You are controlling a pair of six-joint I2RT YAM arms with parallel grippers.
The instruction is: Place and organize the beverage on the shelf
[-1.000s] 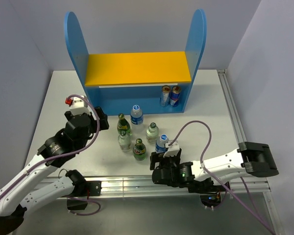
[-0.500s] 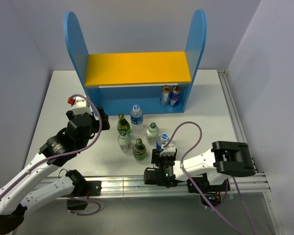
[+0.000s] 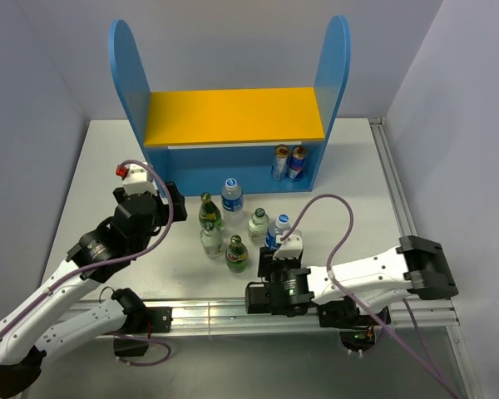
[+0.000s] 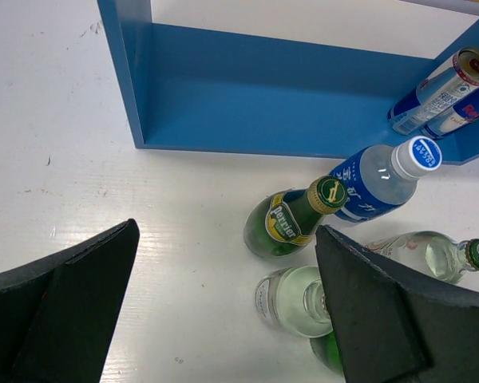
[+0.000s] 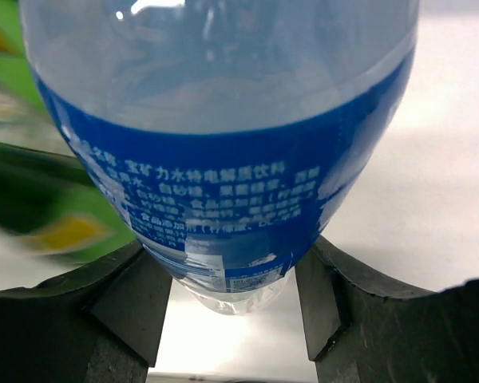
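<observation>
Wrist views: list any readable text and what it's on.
"Perrier": label of the green bottle, left wrist view.
"宝矿力水特电解质饮料": blue label of the water bottle, right wrist view; the finer print below it is too small to read.
Unreadable: the print on the cans in the shelf is too blurred.

- Green glass bottle point(image 4: 283, 227) on the white tabletop point(image 4: 64, 199): its yellow-green label reads "Perrier" in white letters. The mark on its green cap is too small to read.
- Clear plastic bottle with a blue label point(image 5: 223, 191), right wrist view: white Chinese print, with one line reading "宝矿力水特电解质饮料". The finer lines beneath are blurred, and a small printed code patch sits under them.
- Two blue-and-silver cans point(image 4: 439, 100): lettering is not legible.
</observation>
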